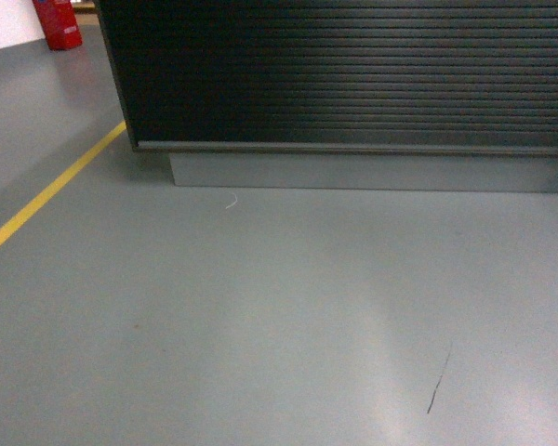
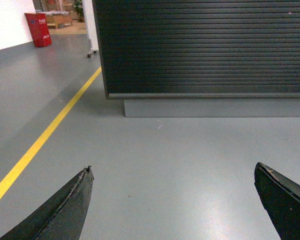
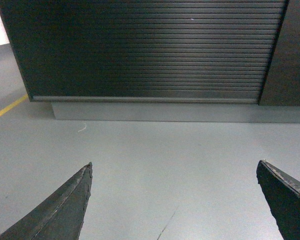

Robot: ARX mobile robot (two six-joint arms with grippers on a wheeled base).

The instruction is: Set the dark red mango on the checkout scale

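Both jaws gape wide and empty above grey floor point(image 2: 180, 165), facing the checkout point(image 1: 353, 74).

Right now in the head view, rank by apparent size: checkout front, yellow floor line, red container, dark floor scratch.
1. checkout, largest.
2. yellow floor line.
3. red container, cut off by the frame and farther away, so its rank is unsure.
4. dark floor scratch, thinnest.
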